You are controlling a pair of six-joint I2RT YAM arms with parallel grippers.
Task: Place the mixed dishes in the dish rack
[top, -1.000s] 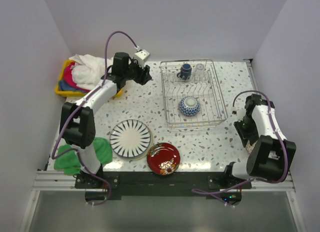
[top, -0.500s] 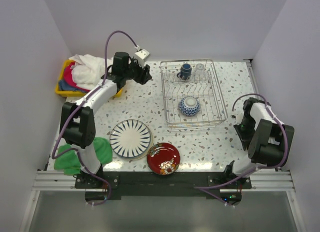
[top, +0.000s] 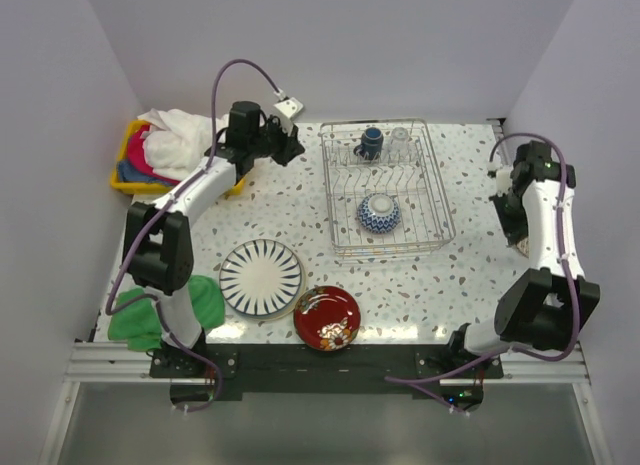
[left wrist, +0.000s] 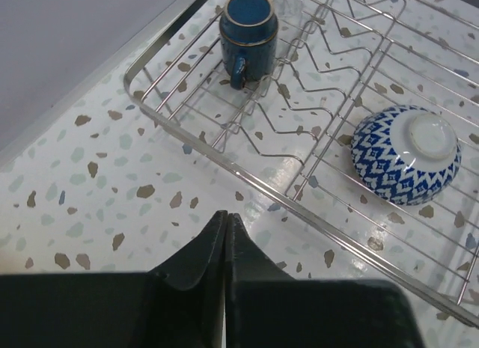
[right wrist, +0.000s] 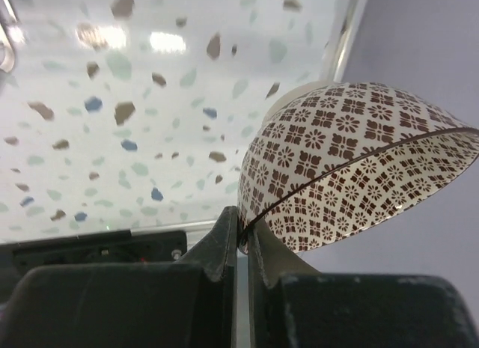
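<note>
Top view: the dish rack point(top: 333, 200) sat on the far right half of the speckled table point(top: 290, 210). The dark blue mug point(top: 371, 142) and the clear glass point(top: 399, 140) stood at the rack's far end, and the blue-white bowl point(top: 380, 213) lay upside down nearer its front. Outside the rack, the striped plate point(top: 261, 277) and the red floral plate point(top: 327, 317) lay just beside each other near the table's front edge. My left pincer point(top: 288, 147) hung to the left of the rack. My right pincer point(top: 516, 235) was at the table's right edge, with a bit of a patterned bowl showing in its grip.

Left wrist view: my left pincer's fingertips point(left wrist: 217, 239) were pressed together with nothing between them, above bare table just outside the rack's rim. Here the mug proved to stand upside down with its handle facing me.

Right wrist view: this view showed my right pincer clenched on the rim of the red-patterned bowl point(right wrist: 352, 161). The bowl was tilted, held above the table beside the wall.
</note>
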